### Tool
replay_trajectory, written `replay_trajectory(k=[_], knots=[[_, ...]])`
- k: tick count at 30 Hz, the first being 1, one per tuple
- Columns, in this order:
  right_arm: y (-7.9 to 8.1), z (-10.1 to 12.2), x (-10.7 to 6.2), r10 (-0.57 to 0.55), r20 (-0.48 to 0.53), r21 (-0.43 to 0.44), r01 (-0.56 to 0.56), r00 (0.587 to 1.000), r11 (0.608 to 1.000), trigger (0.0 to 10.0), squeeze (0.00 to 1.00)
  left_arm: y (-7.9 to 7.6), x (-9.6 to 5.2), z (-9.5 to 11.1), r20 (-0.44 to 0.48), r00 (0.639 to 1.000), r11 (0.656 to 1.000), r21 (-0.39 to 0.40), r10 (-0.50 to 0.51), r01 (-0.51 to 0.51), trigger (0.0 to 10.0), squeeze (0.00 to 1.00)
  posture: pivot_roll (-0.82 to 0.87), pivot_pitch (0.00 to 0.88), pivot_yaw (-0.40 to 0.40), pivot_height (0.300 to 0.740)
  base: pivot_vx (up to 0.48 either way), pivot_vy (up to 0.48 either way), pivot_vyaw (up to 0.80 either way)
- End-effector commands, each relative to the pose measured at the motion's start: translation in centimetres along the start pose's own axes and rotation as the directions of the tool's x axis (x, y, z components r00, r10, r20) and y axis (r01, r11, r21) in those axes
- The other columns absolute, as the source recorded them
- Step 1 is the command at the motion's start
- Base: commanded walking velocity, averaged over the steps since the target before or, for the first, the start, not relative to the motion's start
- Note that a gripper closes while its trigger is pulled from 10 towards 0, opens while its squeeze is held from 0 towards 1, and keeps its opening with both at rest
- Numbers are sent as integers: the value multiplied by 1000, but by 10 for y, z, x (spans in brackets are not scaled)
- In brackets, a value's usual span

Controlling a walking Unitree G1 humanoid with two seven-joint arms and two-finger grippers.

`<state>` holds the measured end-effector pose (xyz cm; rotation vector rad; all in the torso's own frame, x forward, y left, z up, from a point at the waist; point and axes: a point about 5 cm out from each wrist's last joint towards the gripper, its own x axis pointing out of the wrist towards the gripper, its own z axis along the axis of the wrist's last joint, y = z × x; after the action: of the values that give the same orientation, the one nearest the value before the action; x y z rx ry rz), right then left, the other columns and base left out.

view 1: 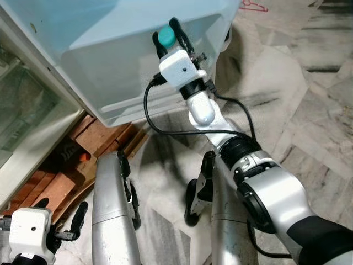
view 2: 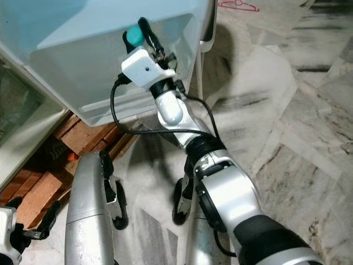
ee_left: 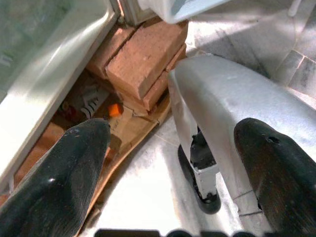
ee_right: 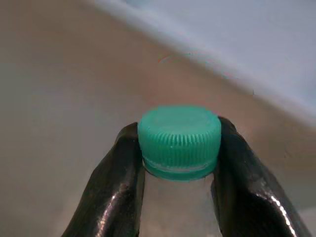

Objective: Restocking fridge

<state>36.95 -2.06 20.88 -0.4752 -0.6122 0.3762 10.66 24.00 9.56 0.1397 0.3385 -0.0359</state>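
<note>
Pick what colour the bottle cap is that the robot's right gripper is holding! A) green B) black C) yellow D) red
A: the right gripper pinches a ribbed green cap between its two black fingers, held up by the pale fridge door shelf.

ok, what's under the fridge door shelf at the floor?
Beneath the pale translucent fridge door shelf lie stacked reddish bricks on cardboard, with a small orange item among them. How far the stack runs back is hidden by the shelf.
</note>
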Motion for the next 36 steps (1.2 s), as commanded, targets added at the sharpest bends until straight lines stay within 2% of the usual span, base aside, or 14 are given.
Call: replay_trajectory(k=[1,5,10,16,21,26,34,36], knots=[[17,-61,-50,71,-361,98,-38,930,994,10000,0,1,-4,-4,-34,999,1000,-7,3,-3,10000,0,369,532,-33,524,0,0,0],[18,-76,-65,78,-467,207,23,881,978,10000,0,0,-1,-4,-34,999,1000,-9,-2,2,10000,0,363,528,-31,524,0,0,0],[17,-88,-80,98,-538,290,75,837,954,10000,0,2,4,-3,-32,999,1000,-8,-9,9,10000,0,351,521,-25,524,0,0,0],[12,-97,-85,106,-606,301,104,789,948,10000,0,2,10,-4,-33,999,1000,-9,-14,14,10000,0,341,509,-19,524,0,0,0],[-7,-105,-87,40,-678,301,228,734,926,10000,0,3,16,-4,-30,999,1000,-2,-21,21,10000,0,339,495,-14,524,0,0,0],[-18,-110,-87,25,-721,296,275,692,915,10000,0,4,20,-5,-28,999,1000,3,-22,22,10000,0,338,486,-8,524,0,0,0],[-31,-108,-80,-13,-714,282,305,700,910,10000,0,5,25,-5,-25,999,1000,10,-23,24,10000,0,338,475,-9,524,0,0,0],[-31,-104,-76,-10,-689,270,269,725,925,10000,0,5,26,-5,-19,1000,1000,14,-20,20,10000,0,336,464,-10,524,0,0,0]])
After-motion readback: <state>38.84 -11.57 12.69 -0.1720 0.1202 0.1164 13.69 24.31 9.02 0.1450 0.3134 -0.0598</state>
